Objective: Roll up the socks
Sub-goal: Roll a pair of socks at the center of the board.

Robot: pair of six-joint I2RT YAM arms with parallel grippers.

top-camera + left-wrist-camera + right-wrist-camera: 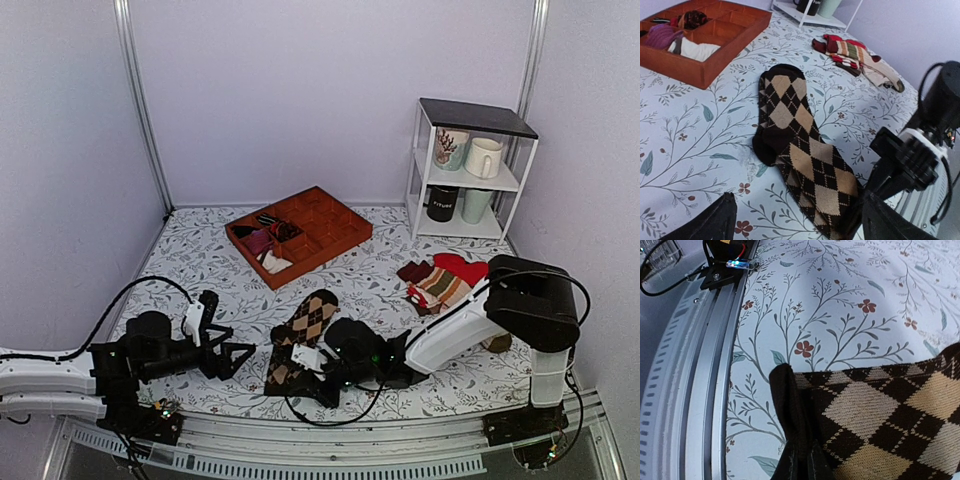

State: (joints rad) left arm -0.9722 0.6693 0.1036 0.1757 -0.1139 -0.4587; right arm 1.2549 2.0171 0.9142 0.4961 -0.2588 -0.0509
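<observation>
Socks: pair of long dark brown socks with tan and black argyle diamonds (303, 335), lying stacked near the front middle of the floral-printed table cover (200, 270), between the two grippers.
Near end: puckered and raised, just inside the grey metal rail (700, 365).
Open room: bare cover left of and beyond the toes; the orange-brown divided tray (345, 238) and the loose red, striped and beige socks (447, 282) lie well apart.
Right gripper (305, 362): sits over the near end; its fingers are closed, pinching it.
Left gripper (237, 358): low, level, just beside the socks, fingers (715, 220) spread wide, holding nothing.
</observation>
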